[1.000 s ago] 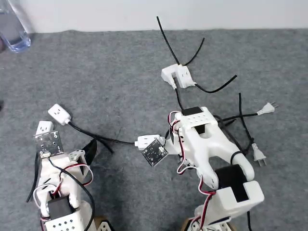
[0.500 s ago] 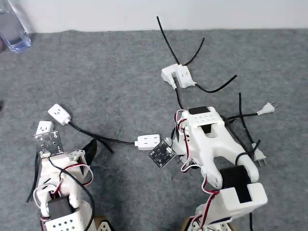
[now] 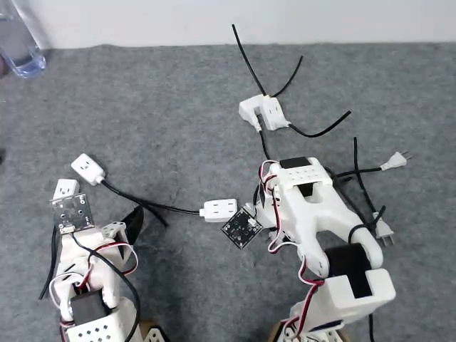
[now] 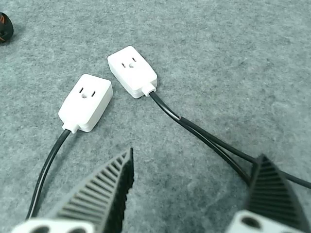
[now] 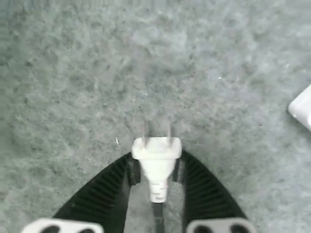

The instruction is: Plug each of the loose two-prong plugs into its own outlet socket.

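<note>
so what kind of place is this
Probably a lab bench set up for robot practice: a grey mat, loose sockets on cut cords, and a plug held in the right gripper.

- Table covering point(image 3: 157, 107): grey cloth, felt-like, matt, with a rough nap.
- Outlet sockets point(image 4: 132, 71): white plastic, smooth, faintly glossy.
- Cable point(image 4: 204, 138): black sheath, smooth, slight sheen.
- Plug point(image 5: 156, 155): smooth white plastic; prongs point(image 5: 147, 130) of bare metal.
- Left gripper point(image 4: 196, 154): fingers point(image 4: 104, 187) of black matt plastic, ribbed.
- Arm shell point(image 3: 313, 206): white matt plastic.
</note>
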You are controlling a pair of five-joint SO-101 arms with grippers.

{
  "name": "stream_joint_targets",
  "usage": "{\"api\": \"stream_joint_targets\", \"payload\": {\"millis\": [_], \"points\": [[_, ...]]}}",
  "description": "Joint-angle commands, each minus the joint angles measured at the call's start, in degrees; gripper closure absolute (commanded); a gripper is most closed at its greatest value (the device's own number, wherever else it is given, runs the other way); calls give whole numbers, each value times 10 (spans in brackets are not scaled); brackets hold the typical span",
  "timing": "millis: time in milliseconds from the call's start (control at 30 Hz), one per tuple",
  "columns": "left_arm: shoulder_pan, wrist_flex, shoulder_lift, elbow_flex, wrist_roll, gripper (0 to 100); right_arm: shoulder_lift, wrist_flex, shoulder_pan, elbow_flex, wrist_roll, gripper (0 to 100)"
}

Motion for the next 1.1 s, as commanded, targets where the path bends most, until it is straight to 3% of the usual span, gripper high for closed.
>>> {"api": "stream_joint_targets", "payload": {"millis": [0, 167, 233, 400, 567, 800, 933, 1067], "points": [[2, -5, -3, -2, -4, 639, 1, -4, 14, -1, 10, 985], [2, -5, -3, -2, -4, 639, 2, 0, 13, 0, 6, 990], [3, -5, -3, -2, -4, 639, 0, 0, 7, 2, -30, 990], [4, -5, -3, -2, -4, 639, -31, -24, -62, 5, -310, 990], [8, 10, -3, -2, -4, 639, -99, -42, -102, 3, -519, 990], [40, 32, -6, -2, 0, 639, -211, -35, -102, 8, -807, 990], [40, 31, -6, -2, 0, 640, -246, -23, -108, 21, -919, 990], [40, 33, -6, -2, 27, 640, -265, -42, -109, 41, -971, 990]]}}
